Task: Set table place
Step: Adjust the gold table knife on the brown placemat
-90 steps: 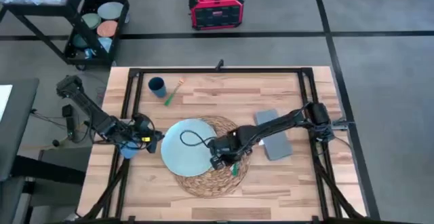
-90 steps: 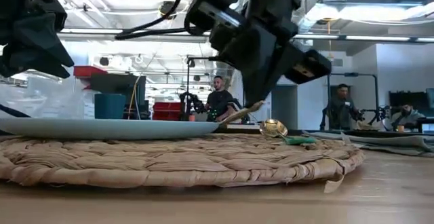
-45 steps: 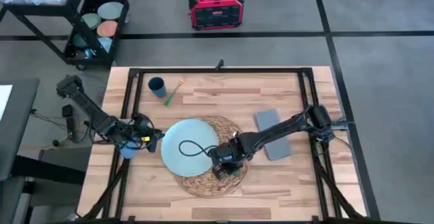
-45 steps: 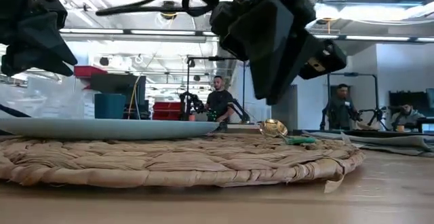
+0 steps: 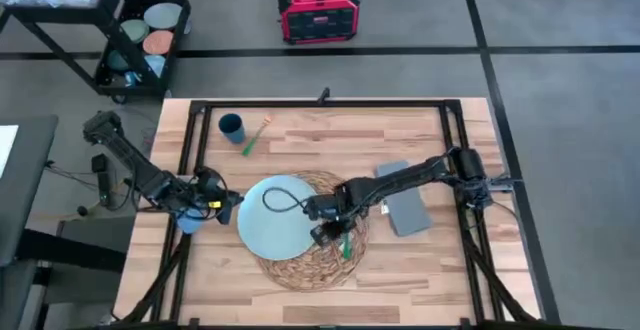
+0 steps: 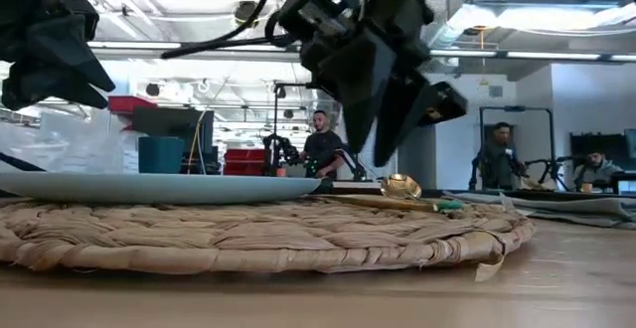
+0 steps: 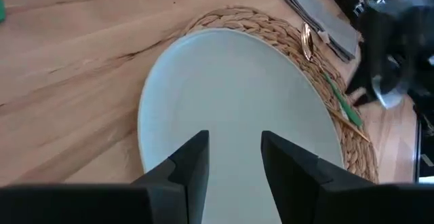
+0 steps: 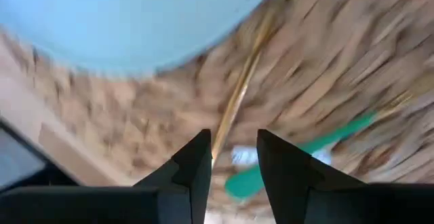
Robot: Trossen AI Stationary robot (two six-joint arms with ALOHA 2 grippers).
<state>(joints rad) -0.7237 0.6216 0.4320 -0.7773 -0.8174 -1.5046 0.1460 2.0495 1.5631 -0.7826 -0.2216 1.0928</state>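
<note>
A: High view vs a sec ago: my right gripper (image 5: 322,232) has lifted off the tan-handled cutlery (image 5: 346,245), which now lies on the mat (image 5: 300,267) beside the plate (image 5: 275,217). Fingers apart, empty.

B: So that piece is placed. Left?

A: Left gripper (image 5: 232,201) at plate's edge, fingers apart. Cup (image 5: 231,125) on counter (image 5: 330,130) far corner; can't see inside.

Plate (image 5: 275,215) on mat (image 5: 300,266); cutlery (image 5: 346,246) on mat right of plate; napkin (image 5: 408,210) farther right
</note>
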